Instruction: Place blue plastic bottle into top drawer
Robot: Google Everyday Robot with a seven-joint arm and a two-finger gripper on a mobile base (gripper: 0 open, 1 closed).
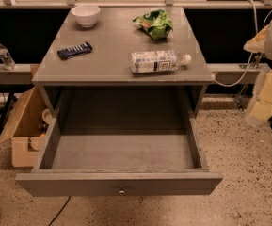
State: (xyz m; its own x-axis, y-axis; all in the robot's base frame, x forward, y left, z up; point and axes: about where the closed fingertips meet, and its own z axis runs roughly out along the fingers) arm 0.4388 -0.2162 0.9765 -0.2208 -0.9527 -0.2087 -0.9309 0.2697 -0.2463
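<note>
The blue plastic bottle (pixel 156 61) lies on its side on the grey cabinet top (pixel 112 67), near the front right, with its white cap pointing right. The top drawer (pixel 121 183) is pulled wide open below it. Its inside is bare, and its small round knob (pixel 122 190) faces me. My gripper (pixel 267 86) is a pale, blurred shape at the right edge of the view. It is beside the cabinet, well to the right of the bottle, and it holds nothing that I can see.
On the cabinet top are a white bowl (pixel 85 15), a green snack bag (pixel 155 23) and a dark blue bar (pixel 74 50). A small water bottle (pixel 4 55) stands on the left ledge. An open cardboard box (pixel 25 126) sits left of the drawer. Cables (pixel 251 41) hang at the right.
</note>
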